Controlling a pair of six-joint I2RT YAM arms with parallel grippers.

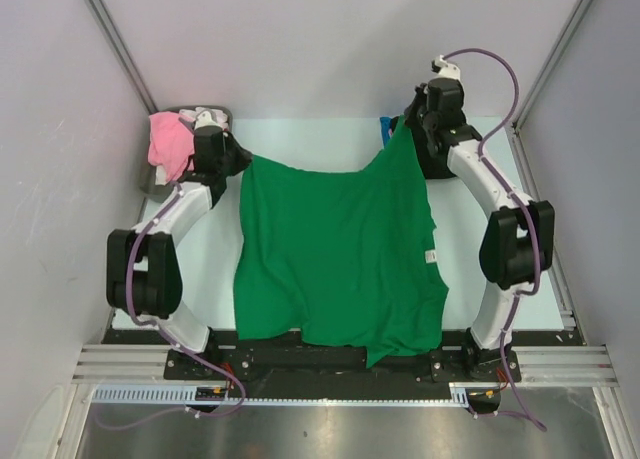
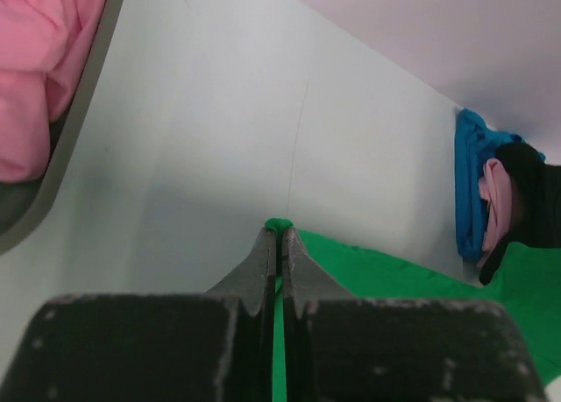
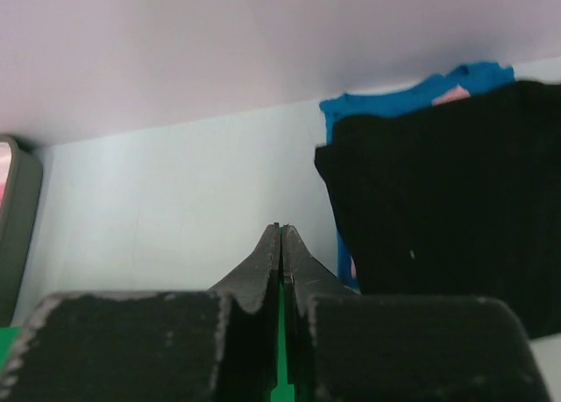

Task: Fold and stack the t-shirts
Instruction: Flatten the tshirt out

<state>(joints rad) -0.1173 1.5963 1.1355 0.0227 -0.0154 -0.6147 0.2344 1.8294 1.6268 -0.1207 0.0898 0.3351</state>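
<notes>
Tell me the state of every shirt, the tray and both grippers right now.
green t-shirt: unfolded, lifted at two far corners, near edge hanging off the table.
left gripper: fingers shut on the green t-shirt.
right gripper: fingers shut on the green t-shirt.
pink t-shirt: crumpled in the tray.
black t-shirt: folded, top of the stack.
blue t-shirt: folded, under the black one.
</notes>
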